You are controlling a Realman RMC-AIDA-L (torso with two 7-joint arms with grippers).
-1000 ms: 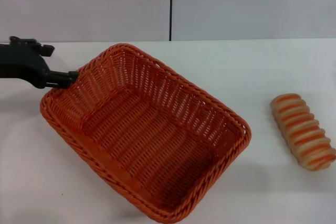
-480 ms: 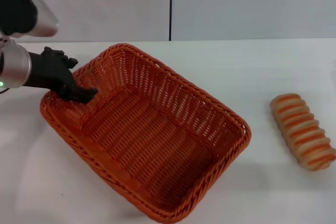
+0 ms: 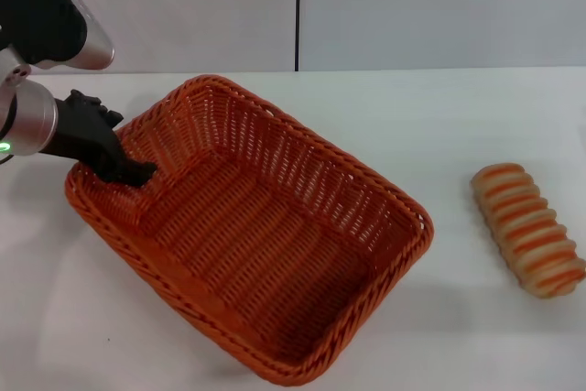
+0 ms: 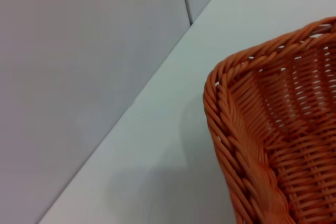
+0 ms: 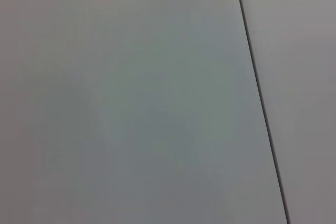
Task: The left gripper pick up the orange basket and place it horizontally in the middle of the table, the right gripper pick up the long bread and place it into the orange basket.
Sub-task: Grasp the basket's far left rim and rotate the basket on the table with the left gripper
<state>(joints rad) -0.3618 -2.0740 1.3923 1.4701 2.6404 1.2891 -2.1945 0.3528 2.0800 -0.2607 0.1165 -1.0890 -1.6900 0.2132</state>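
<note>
At left side of table (image 3: 476, 107): left gripper (image 3: 137, 172) on near-left rim corner of orange basket (image 3: 265, 235), clamp state can't tell. Basket diagonal, not yet centred. Long bread (image 3: 528, 228) near right edge, untouched. Right gripper out of view.

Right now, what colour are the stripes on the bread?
Orange-brown stripes across the tan long bread, clearest in the head view.

One orange basket (image 3: 247, 235) is counted at the left-centre of the bench (image 3: 476, 336); one long bread (image 3: 528, 228) is seen at the right; no tool is in view.
</note>
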